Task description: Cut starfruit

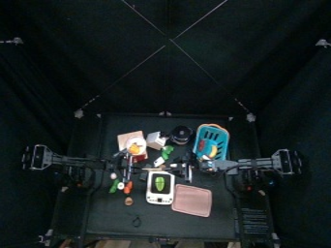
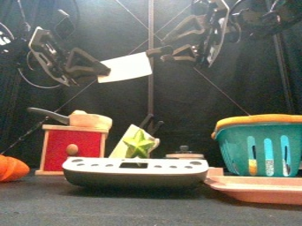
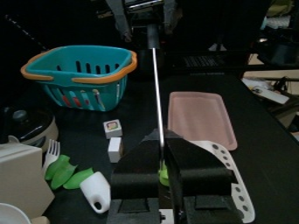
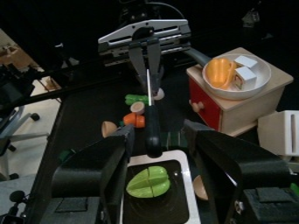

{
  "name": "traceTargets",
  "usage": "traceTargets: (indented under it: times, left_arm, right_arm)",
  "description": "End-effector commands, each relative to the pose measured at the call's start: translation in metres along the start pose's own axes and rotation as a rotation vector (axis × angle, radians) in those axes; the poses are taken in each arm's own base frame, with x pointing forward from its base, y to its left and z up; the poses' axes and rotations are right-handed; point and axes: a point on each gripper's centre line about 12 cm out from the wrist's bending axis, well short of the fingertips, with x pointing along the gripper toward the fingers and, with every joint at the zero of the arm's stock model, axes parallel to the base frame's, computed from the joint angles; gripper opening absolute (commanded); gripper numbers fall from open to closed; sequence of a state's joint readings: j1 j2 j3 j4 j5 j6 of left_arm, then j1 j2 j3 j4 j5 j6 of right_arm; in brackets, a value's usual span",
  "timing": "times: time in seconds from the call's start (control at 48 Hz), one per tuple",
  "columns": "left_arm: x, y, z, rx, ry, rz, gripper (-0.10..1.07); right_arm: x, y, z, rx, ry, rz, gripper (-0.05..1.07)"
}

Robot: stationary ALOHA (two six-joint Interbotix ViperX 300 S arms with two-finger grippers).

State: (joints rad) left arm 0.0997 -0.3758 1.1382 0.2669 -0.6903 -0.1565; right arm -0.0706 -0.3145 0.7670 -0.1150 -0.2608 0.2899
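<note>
Both arms are black with grey metal parts, built of jointed angular segments with black cables looped along them. The left claw [image 3: 163,171] has two broad, matte black jaws with squared edges. The right claw [image 4: 158,162] is alike, its jaws thick, blocky and glossy at the edges.
</note>
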Motion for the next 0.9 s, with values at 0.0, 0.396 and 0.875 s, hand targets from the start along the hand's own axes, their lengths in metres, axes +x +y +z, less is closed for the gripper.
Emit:
traceTargets:
  times: [0.0,0.396,0.875]
  left_arm:
    - [0.004,0.001,0.008,0.002,-0.024,0.001,0.35]
    - [0.004,0.001,0.008,0.001,-0.026,0.002,0.35]
    - [0.003,-0.004,0.004,-0.026,-0.029,-0.007,0.35]
  right_arm:
    - [0.002,0.003,0.012,-0.004,-0.031,0.008,0.84]
    - [0.004,0.003,0.013,-0.007,-0.029,0.008,0.64]
    - [0.004,0.0,-0.005,-0.001,0.068,-0.017,0.48]
